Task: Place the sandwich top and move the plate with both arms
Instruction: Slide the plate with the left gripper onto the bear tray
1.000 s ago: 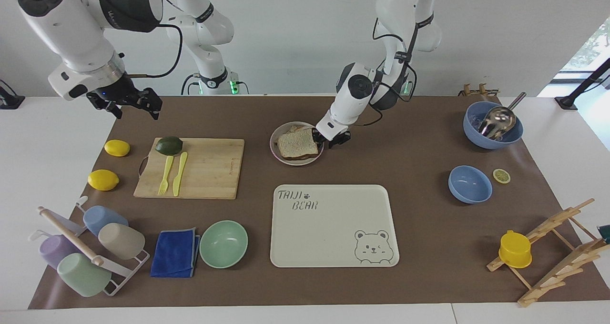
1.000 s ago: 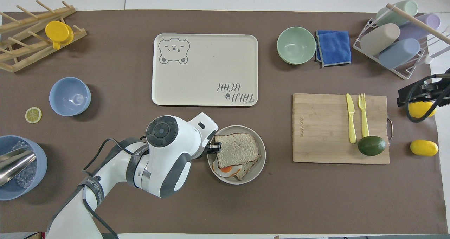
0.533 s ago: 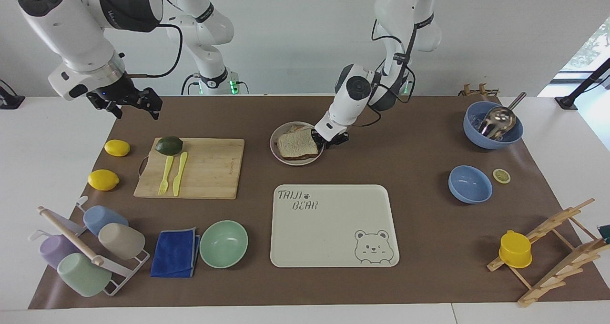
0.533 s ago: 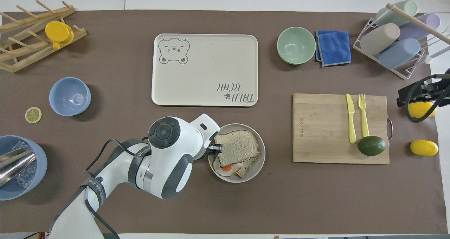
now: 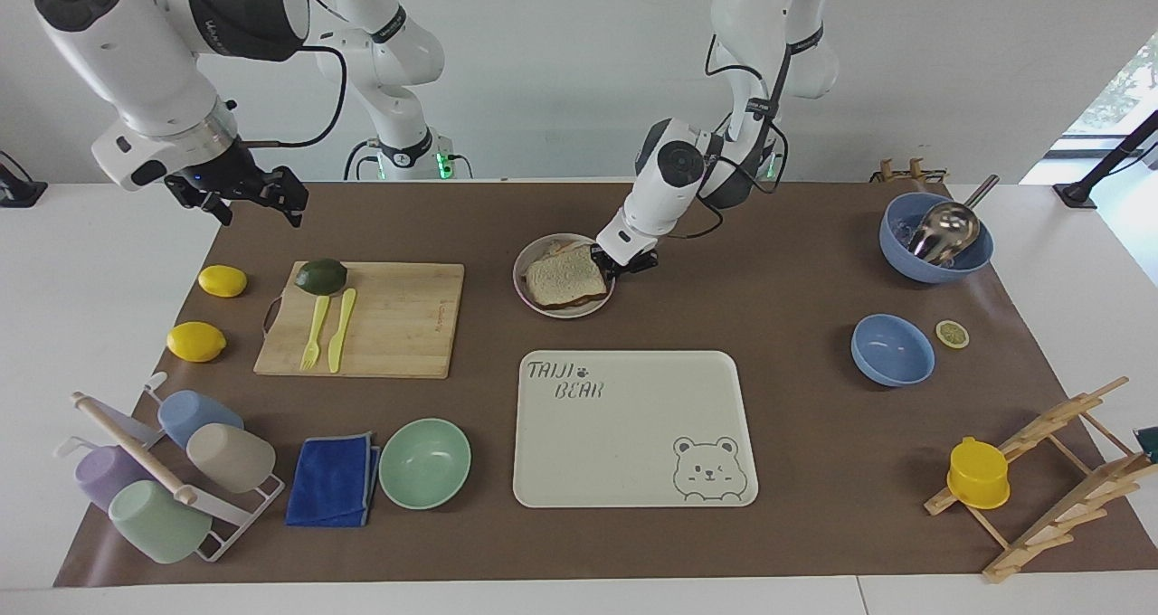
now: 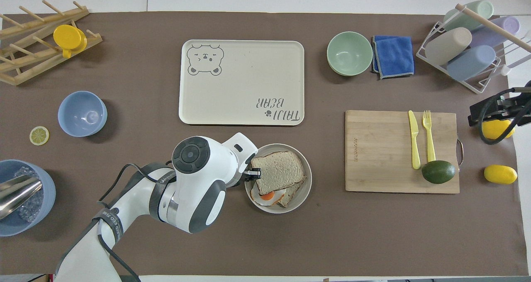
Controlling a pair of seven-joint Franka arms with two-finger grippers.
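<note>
The plate (image 5: 562, 314) (image 6: 305, 189) stands on the brown mat between the robots and the cream tray. On it the sandwich top (image 5: 563, 278) (image 6: 277, 171) lies over a bread slice with a fried egg (image 6: 268, 196) that peeks out at the edge nearer the robots. My left gripper (image 5: 609, 261) (image 6: 254, 174) is down at the plate's rim on the side toward the left arm's end, shut on that rim. My right gripper (image 5: 260, 201) (image 6: 478, 118) waits open in the air over the table's edge by the lemons.
The cream bear tray (image 5: 633, 434) (image 6: 242, 83) lies just farther from the robots than the plate. A wooden cutting board (image 5: 380, 326) (image 6: 386, 157) with avocado, fork and knife sits toward the right arm's end. A mint bowl (image 5: 424, 462), blue bowls (image 5: 892, 350) and racks ring the mat.
The left gripper's fingers closed on the plate's rim. The plate with the sandwich then shifted slightly toward the tray. The right arm stayed still.
</note>
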